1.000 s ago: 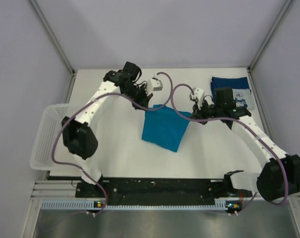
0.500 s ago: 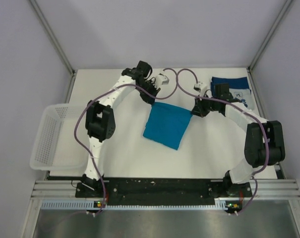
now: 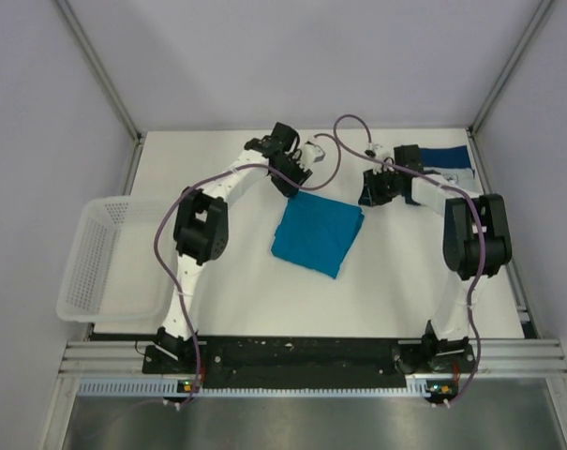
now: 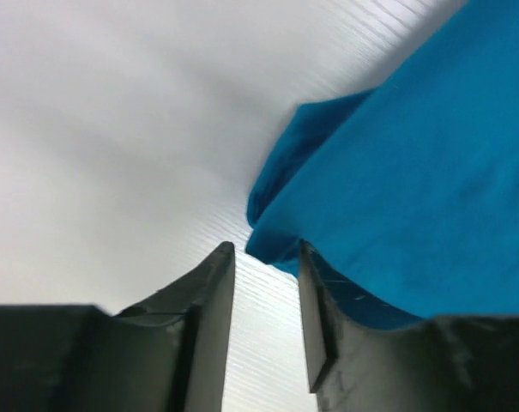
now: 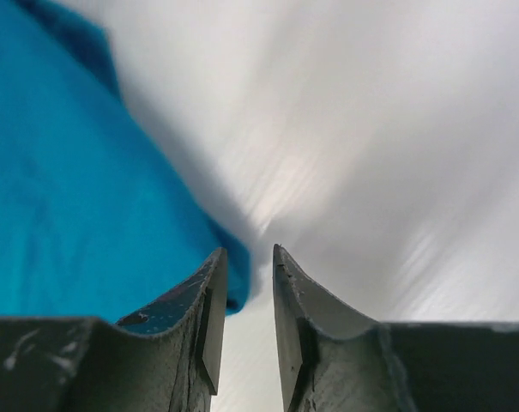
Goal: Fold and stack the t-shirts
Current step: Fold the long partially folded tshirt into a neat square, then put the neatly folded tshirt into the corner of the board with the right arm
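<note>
The teal-blue t-shirt (image 3: 318, 234) lies folded flat at the middle of the table. My left gripper (image 3: 297, 184) is at its far left corner and my right gripper (image 3: 367, 193) is at its far right corner. In the left wrist view the gripper (image 4: 266, 256) has a narrow gap between its jaws; the teal cloth's corner lies between the tips. In the right wrist view the gripper (image 5: 249, 257) is likewise slightly open, with the teal cloth (image 5: 70, 197) beside its left finger. The navy t-shirt (image 3: 449, 158) lies folded at the back right, partly hidden by the right arm.
A white mesh basket (image 3: 86, 253) hangs over the table's left edge. Metal frame posts rise at the back corners. Purple cables loop over both arms near the table's far side.
Both grippers carried the teal shirt's far edge toward the back of the table, lowered it flat and opened off its corners. Both arms have stretched farther back.
</note>
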`<state>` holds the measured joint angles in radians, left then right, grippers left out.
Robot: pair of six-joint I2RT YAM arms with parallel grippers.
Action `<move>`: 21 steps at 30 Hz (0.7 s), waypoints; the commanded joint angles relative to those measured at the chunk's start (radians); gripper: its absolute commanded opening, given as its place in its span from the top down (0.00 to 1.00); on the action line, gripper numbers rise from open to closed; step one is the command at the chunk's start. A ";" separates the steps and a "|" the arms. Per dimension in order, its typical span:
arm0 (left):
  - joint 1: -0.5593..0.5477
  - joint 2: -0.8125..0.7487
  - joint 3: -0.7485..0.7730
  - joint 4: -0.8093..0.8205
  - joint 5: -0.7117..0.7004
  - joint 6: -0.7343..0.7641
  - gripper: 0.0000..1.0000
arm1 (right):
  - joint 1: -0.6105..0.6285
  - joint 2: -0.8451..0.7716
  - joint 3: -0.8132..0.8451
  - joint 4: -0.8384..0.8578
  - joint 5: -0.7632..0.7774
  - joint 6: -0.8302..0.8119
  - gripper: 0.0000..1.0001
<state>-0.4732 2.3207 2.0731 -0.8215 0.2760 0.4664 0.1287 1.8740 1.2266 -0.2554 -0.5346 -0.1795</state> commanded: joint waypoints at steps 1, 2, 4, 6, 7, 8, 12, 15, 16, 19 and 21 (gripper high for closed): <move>0.005 -0.007 0.048 0.123 -0.132 -0.072 0.54 | -0.023 0.074 0.128 0.004 0.174 0.155 0.69; 0.005 -0.007 0.061 0.125 -0.147 -0.077 0.52 | -0.030 0.086 0.149 -0.022 0.194 0.172 0.67; 0.008 -0.015 0.093 0.124 -0.193 -0.089 0.49 | -0.046 0.083 0.184 -0.065 0.208 0.273 0.62; 0.014 -0.049 0.090 0.120 -0.199 -0.101 0.48 | -0.046 0.021 0.166 -0.079 0.229 0.322 0.57; 0.019 -0.075 0.075 0.117 -0.187 -0.112 0.48 | -0.044 -0.024 0.136 -0.081 0.237 0.348 0.54; 0.025 -0.119 0.044 0.117 -0.164 -0.124 0.48 | -0.040 -0.062 0.104 -0.081 0.242 0.366 0.50; 0.028 -0.262 -0.177 0.146 -0.063 -0.182 0.47 | -0.008 -0.220 -0.073 -0.062 0.204 0.428 0.41; 0.030 -0.332 -0.377 0.185 0.032 -0.218 0.48 | 0.020 -0.272 -0.226 0.017 0.060 0.526 0.22; 0.030 -0.342 -0.419 0.185 0.048 -0.232 0.48 | 0.029 -0.282 -0.260 0.043 0.041 0.558 0.20; 0.028 -0.337 -0.487 0.147 0.080 -0.264 0.50 | 0.054 -0.292 -0.346 0.120 0.016 0.627 0.20; 0.028 -0.333 -0.534 0.157 0.087 -0.276 0.53 | 0.061 -0.270 -0.393 0.198 -0.010 0.687 0.21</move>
<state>-0.4412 1.9961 1.6218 -0.6807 0.2886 0.2523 0.1696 1.5925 0.9077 -0.2081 -0.4606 0.3553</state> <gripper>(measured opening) 0.492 0.801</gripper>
